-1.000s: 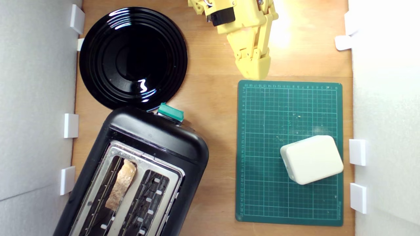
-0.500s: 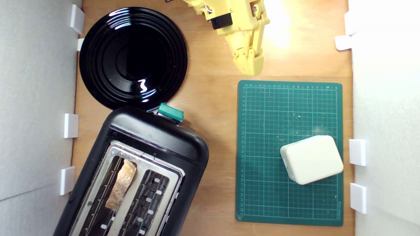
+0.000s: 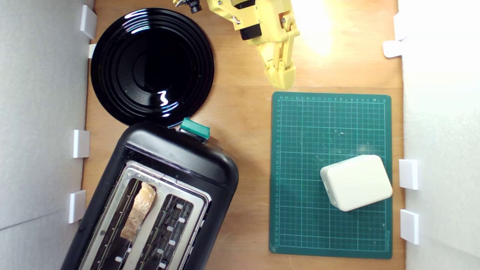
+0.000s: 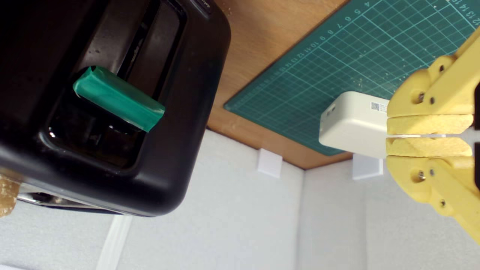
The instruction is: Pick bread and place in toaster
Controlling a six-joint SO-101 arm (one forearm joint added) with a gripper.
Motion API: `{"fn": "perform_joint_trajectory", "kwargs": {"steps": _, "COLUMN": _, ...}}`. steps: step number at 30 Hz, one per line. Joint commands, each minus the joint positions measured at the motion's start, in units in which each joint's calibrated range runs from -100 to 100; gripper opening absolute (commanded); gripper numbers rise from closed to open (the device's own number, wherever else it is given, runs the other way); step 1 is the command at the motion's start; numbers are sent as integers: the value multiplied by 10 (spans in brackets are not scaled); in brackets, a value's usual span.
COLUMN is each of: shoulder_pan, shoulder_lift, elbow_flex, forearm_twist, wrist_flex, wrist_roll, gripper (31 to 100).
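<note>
The bread (image 3: 139, 211), a brown-crusted slice, stands in one slot of the black toaster (image 3: 176, 157) at the lower part of the exterior view's left. A corner of the bread (image 4: 6, 193) also peeks past the toaster (image 4: 180, 123) in the wrist view. The teal lever knob (image 3: 195, 128) sticks out of the toaster's end, seen close in the wrist view as the teal lever knob (image 4: 118, 98). My yellow gripper (image 3: 280, 80) hangs at the top centre, far from the toaster, just above the green mat's edge. Its fingers are pressed together with nothing between them, as the wrist view of the gripper (image 4: 388, 135) confirms.
A glossy black plate (image 3: 112, 60) lies at the upper part of the exterior view's left, touching the toaster. A green cutting mat (image 3: 300, 168) on the right carries a cream-white plastic block (image 3: 356, 182). White foam walls with small white brackets (image 3: 408, 173) border the wooden table.
The gripper has moved slightly left in the exterior view, staying shut. The bread, toaster and block have not moved.
</note>
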State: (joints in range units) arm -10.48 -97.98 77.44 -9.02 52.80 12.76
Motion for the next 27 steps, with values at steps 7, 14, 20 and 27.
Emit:
{"fn": "perform_joint_trajectory", "kwargs": {"steps": 7, "shoulder_pan": -4, "shoulder_lift": -9, "elbow_flex": 41, "forearm_twist": 4, "wrist_flex": -4, "wrist_roll": -12, "gripper": 310}}
{"fn": "perform_joint_trajectory", "kwargs": {"steps": 14, "shoulder_pan": -4, "shoulder_lift": -9, "elbow_flex": 89, "forearm_twist": 7, "wrist_flex": -5, "wrist_roll": -18, "gripper": 310}}
{"fn": "perform_joint_trajectory", "kwargs": {"steps": 20, "shoulder_pan": -42, "shoulder_lift": -10, "elbow_flex": 107, "forearm_twist": 91, "wrist_flex": -5, "wrist_roll": -71, "gripper": 310}}
{"fn": "perform_joint_trajectory", "kwargs": {"steps": 27, "shoulder_pan": -54, "shoulder_lift": -10, "elbow_flex": 137, "forearm_twist": 106, "wrist_flex": -3, "wrist_roll": -87, "gripper": 310}}
